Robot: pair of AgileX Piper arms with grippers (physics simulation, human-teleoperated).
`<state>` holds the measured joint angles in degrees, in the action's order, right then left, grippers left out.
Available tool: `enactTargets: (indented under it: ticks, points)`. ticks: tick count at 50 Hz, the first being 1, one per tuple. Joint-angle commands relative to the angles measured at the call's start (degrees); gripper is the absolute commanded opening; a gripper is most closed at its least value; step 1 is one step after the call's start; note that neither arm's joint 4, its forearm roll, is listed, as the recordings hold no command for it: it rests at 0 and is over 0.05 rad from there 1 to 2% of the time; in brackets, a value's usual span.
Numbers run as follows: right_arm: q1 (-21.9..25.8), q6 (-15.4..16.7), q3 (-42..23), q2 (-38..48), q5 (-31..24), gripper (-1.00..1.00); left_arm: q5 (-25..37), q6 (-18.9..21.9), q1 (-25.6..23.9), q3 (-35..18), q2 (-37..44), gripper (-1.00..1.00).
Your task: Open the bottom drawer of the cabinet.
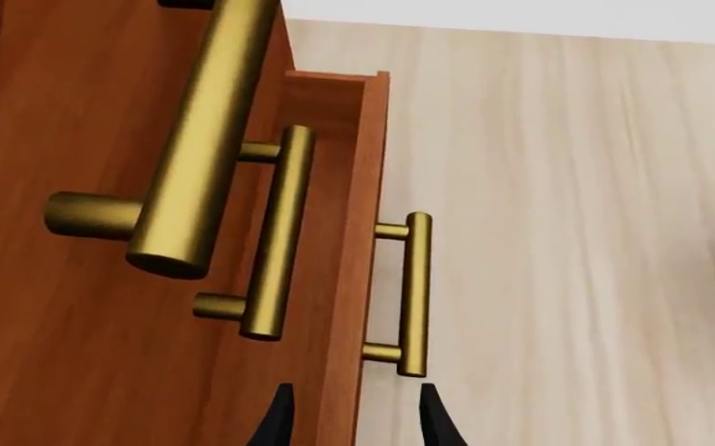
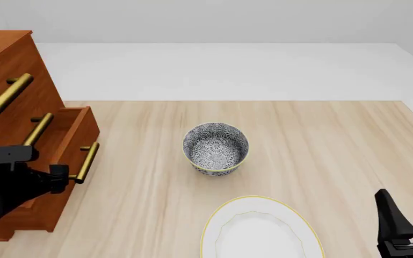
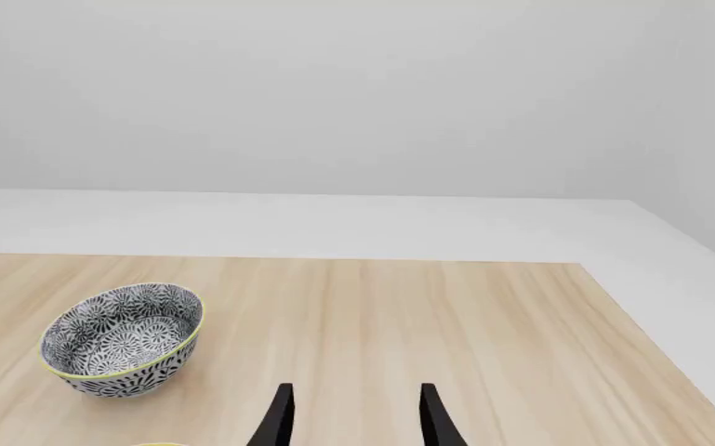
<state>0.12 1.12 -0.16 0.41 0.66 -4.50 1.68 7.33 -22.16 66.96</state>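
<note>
The pale wooden desk (image 2: 321, 140) fills most of the front view, with a plain white surface beyond its far edge. At the desk's left edge stands the cabinet (image 2: 6, 54), a tall reddish-brown wooden chest with three drawers, each carrying a brass bar handle. The bottom drawer (image 2: 73, 126) is the lowest of the three and sticks out from the cabinet's face toward the middle of the desk, so its front panel sits forward of the two drawers above it; its handle (image 2: 86, 161) is a brass bar on two short posts. In the left wrist view the same drawer (image 1: 357, 186) shows as a thin wooden edge standing out from the cabinet's front, with its handle (image 1: 413, 293) beyond it. A white plate (image 2: 260, 231) with a yellow rim lies at the near edge of the desk, partly cut off by the frame. Just beyond it, near the middle of the desk, stands a bowl (image 2: 216, 148) with a black and white pattern and a yellow rim, well apart from the cabinet. The left hand (image 1: 354, 418) sits just beside the near end of the bottom drawer's handle, released, its two dark fingers spread apart with nothing between them. The right hand (image 3: 354, 418) hangs low at the right side of the desk, also released and holding nothing.
</note>
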Motion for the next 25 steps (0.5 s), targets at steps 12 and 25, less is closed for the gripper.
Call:
enactTargets:
  ticks: [12,25]
  points:
    - [0.00,0.01,0.00,0.01,0.00,1.00,-1.22,0.33,0.11,0.11,1.63,1.00]
    - [-0.01,0.01,0.00,0.01,0.00,1.00,-2.21,0.15,0.23,-0.31,3.24,1.00]
